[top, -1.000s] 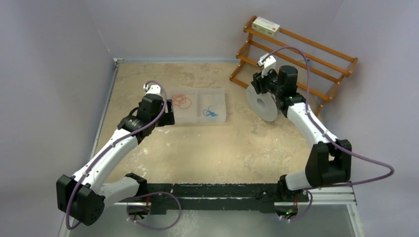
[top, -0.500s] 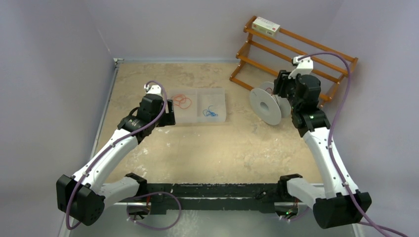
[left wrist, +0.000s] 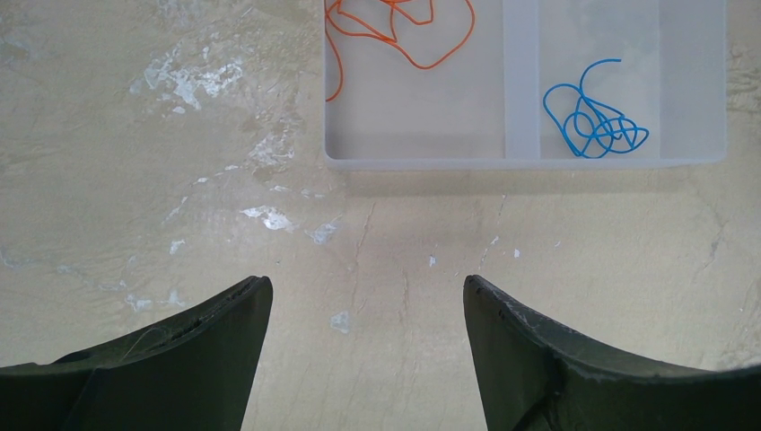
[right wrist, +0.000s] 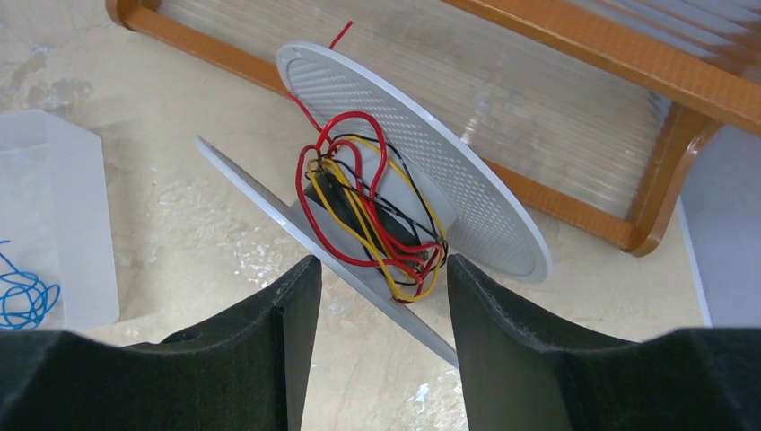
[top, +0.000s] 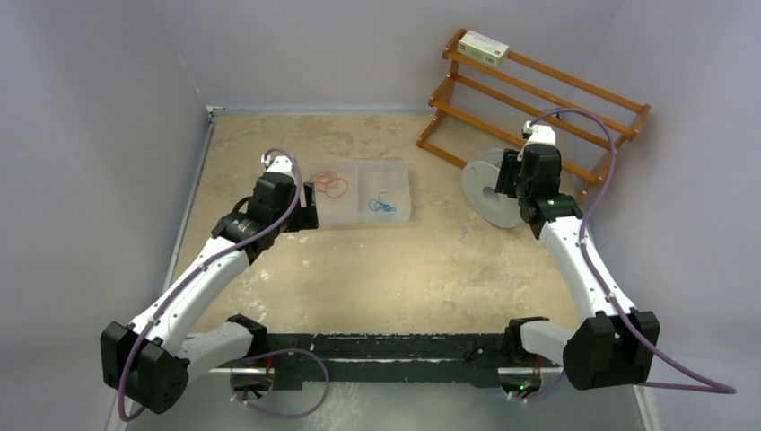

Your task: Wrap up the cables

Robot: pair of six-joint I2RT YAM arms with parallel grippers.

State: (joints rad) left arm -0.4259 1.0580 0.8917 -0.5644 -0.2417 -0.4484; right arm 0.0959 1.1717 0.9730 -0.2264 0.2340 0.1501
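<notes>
Thin orange cables [left wrist: 395, 31] [top: 330, 184] lie curled in the left half of a clear two-part tray [left wrist: 520, 90] [top: 359, 214]. A blue cable [left wrist: 597, 121] [top: 380, 204] lies in its right half. My left gripper [left wrist: 368, 296] [top: 303, 205] hovers open over bare table just short of the tray, with nothing between its fingers. A white spool [right wrist: 431, 153] [top: 489, 187] stands on edge with red, yellow and black wires [right wrist: 368, 215] looped round its hub. My right gripper [right wrist: 381, 269] [top: 513, 175] is open at the spool, and the near flange's lower rim runs between its fingers.
A wooden rack [top: 538, 99] [right wrist: 664, 81] stands right behind the spool at the back right, with a small box [top: 483, 47] on its top rail. Walls close in on the left, back and right. The tray's corner [right wrist: 63, 180] lies left of the right gripper.
The right arm swung from over the spool out to the right, then came back to its right side. The spool shifted slightly right. The left arm has not moved.
</notes>
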